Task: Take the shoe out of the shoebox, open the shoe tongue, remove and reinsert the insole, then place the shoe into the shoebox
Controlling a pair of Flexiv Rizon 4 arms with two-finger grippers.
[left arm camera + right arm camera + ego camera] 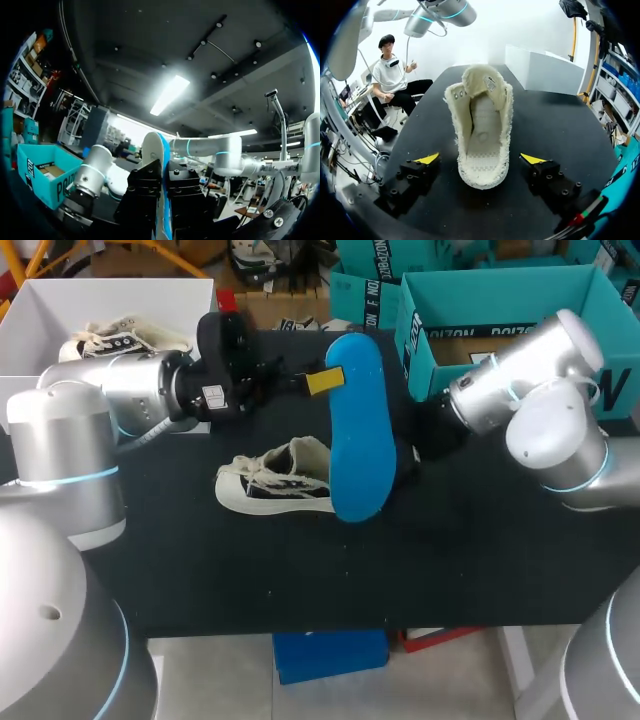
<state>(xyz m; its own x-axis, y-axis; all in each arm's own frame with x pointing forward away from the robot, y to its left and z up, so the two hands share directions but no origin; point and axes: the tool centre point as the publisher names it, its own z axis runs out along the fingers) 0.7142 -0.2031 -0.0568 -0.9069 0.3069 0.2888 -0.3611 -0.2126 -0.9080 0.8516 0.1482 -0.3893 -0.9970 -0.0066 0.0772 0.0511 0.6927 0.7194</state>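
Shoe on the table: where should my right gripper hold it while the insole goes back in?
Take the shoe by its heel end, across its two side walls, coming in low from behind. The right gripper is there, open, a finger on each side. The heel probably fits the span, and that hold leaves the mouth, tongue folded back, free for the insole in the left gripper.

**Black table being occupied by a shoe and a box**
A cream-and-black shoe [272,483] is standing upright on its sole near the middle of the black table [480,570], with its collar spread and its inside being left exposed in the right wrist view. A white shoebox [130,295] is being supported at the table's far left corner, well apart from the shoe, and a second shoe [110,340] is being kept inside it.
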